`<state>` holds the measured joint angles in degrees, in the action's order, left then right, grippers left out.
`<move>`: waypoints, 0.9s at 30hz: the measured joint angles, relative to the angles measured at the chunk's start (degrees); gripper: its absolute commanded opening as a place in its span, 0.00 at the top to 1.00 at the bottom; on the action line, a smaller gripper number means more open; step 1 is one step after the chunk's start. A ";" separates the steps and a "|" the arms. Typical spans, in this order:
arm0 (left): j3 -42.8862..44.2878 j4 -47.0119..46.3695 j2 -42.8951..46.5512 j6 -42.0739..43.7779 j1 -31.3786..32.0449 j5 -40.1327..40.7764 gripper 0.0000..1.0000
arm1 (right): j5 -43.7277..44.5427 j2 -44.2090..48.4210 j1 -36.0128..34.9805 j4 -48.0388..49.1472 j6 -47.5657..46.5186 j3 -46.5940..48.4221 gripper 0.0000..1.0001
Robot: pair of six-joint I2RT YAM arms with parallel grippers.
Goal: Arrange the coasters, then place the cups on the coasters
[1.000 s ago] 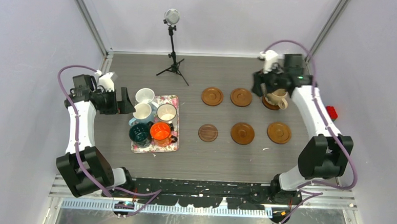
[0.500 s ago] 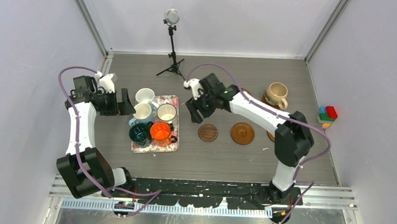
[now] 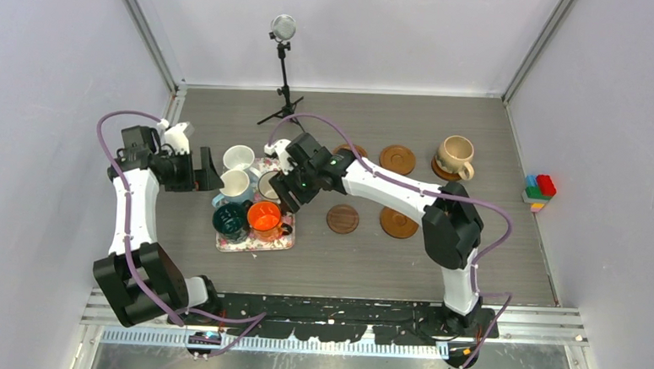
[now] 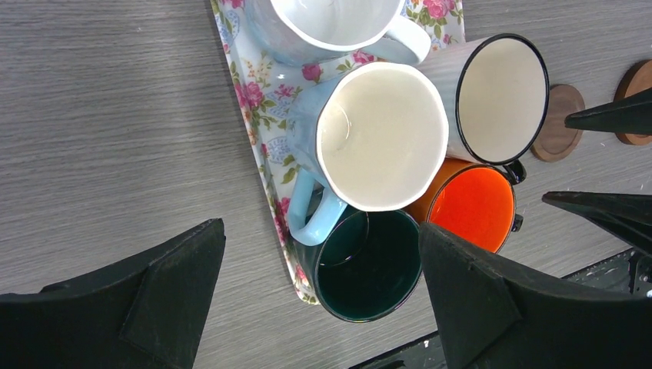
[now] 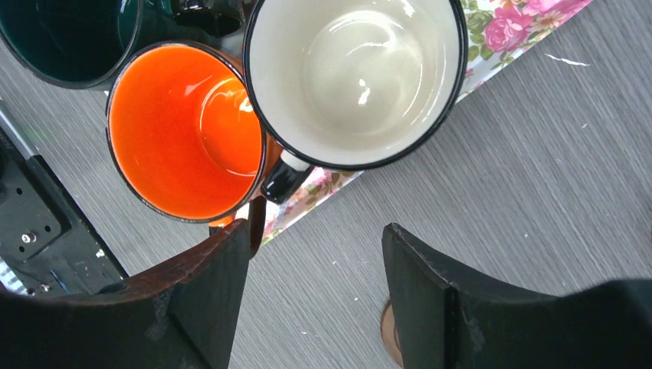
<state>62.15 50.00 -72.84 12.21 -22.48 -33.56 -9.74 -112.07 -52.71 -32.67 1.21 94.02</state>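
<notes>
My left gripper (image 3: 209, 168) hangs wide open and empty at the floral tray's (image 3: 255, 242) ten o'clock. Five cups (image 3: 264, 216) crowd that tray. My right gripper (image 3: 289, 191), jaws apart and empty, hovers just beside the dark-rimmed white cup (image 5: 354, 77). The coasters (image 3: 398, 221) lie at the tray's three o'clock, and the beige cup (image 3: 455, 153) sits on one at two.

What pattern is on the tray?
The tray has pink flowers on white, best seen from the left wrist.
</notes>
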 measured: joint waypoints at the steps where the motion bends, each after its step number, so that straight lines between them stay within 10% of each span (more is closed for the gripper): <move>1: -0.09 0.00 0.00 0.00 0.00 0.02 0.00 | 0.22 -0.52 -0.22 0.02 0.33 0.44 0.32; 27: -0.92 -0.07 0.00 0.00 0.00 0.07 0.00 | 5.70 -5.64 -1.20 -2.84 1.25 5.92 0.43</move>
<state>61.23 49.93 -72.84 12.21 -22.48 -33.50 -4.03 -117.71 -53.91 -35.51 2.46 99.94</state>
